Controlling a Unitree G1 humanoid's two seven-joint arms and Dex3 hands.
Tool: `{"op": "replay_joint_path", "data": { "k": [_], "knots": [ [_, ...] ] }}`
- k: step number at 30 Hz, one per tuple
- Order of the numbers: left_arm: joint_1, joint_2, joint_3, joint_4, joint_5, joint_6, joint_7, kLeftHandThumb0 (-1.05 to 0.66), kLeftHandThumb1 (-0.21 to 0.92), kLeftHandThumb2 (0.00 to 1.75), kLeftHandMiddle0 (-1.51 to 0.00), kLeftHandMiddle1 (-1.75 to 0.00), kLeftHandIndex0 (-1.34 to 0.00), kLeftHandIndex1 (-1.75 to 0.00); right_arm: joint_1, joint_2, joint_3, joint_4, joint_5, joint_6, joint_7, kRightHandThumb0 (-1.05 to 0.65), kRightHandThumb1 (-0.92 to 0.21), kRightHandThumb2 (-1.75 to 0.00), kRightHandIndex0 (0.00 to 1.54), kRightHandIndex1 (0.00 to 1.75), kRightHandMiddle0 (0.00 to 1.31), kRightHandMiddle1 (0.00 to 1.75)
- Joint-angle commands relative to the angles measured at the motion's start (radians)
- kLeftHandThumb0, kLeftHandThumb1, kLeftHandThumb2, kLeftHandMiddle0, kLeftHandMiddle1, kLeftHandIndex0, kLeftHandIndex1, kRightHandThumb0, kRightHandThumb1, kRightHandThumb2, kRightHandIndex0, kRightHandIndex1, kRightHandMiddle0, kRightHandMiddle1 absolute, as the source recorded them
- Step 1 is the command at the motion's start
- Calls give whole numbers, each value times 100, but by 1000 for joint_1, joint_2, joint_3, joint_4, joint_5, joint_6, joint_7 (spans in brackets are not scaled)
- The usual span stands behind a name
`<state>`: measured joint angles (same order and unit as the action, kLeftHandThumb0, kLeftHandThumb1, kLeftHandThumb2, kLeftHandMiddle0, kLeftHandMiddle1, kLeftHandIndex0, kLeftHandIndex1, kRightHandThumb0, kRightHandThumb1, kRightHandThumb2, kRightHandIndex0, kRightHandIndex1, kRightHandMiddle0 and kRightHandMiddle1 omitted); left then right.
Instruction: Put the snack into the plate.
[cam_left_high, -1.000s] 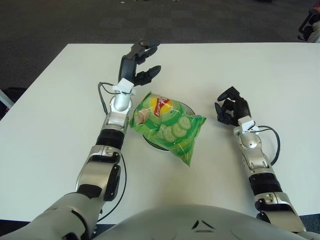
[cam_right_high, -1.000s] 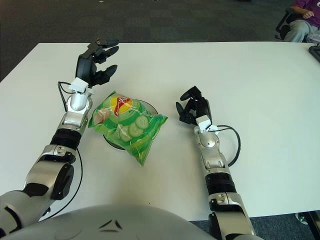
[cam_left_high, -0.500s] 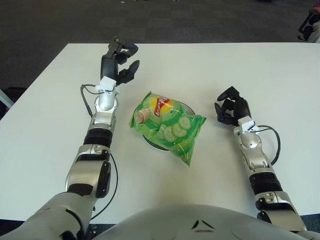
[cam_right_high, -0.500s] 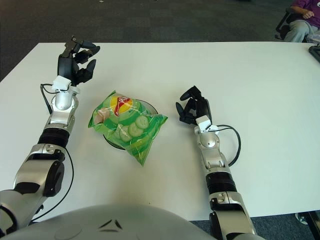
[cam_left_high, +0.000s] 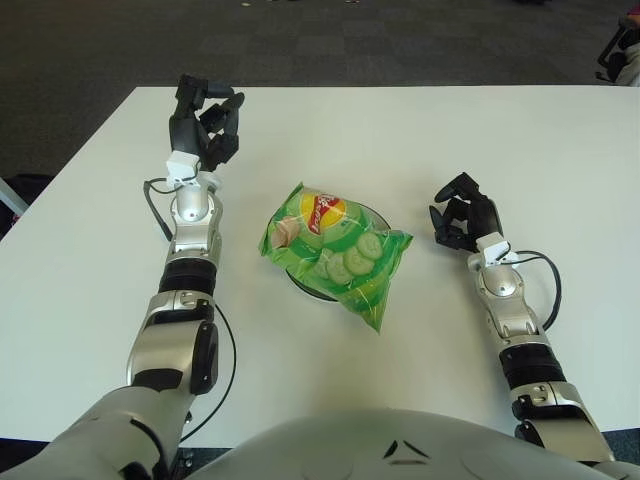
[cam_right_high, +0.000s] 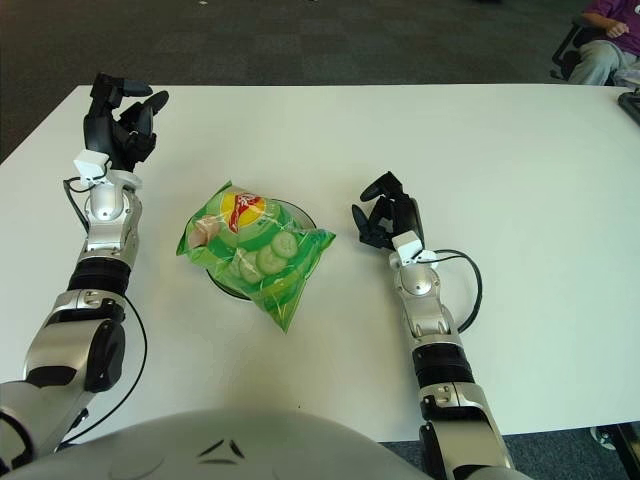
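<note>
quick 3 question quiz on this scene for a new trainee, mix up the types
1. True or false: the snack bag lies on the plate.
2. Which hand shows farther from the bag? A. left hand B. right hand
3. Fill in: the bag's main colour is ____.

Key: 1 true. 2 A. 3 green. Neither hand holds anything; the bag covers most of the plate, and both sit on the white table.

A white table (cam_left_high: 560, 150) fills most of the view. Beyond it lies dark carpet (cam_left_high: 330, 40); a seated person (cam_right_high: 610, 40), perhaps on an office chair, sits top right.
</note>
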<state>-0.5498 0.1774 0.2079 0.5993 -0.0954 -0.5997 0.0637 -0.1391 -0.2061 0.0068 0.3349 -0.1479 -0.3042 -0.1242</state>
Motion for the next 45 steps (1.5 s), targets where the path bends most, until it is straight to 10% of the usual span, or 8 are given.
{"op": "replay_joint_path", "data": {
  "k": [1, 10, 18, 45],
  "knots": [
    [35, -25, 14, -8, -72, 74, -53, -35, 92, 42, -80, -71, -30, -163, 49, -4, 12, 61, -27, 43, 14, -40, -62, -92, 86, 175, 40, 175],
    [94, -84, 4, 37, -135, 250, -122, -35, 92, 43, -67, -123, -29, -165, 49, 2, -3, 62, -17, 36, -2, -40, -62, -91, 86, 175, 39, 175],
    [163, -100, -60, -15, -96, 197, -222, -35, 92, 42, -71, -134, -30, -165, 51, 27, -29, 58, 13, 18, -20, -40, -63, -90, 86, 175, 39, 175],
    [245, -117, -96, -184, -46, 422, -188, -35, 92, 41, -68, -153, -31, -164, 62, 44, -63, 19, 31, 36, 6, -39, -64, -89, 88, 175, 38, 175]
  ]
}}
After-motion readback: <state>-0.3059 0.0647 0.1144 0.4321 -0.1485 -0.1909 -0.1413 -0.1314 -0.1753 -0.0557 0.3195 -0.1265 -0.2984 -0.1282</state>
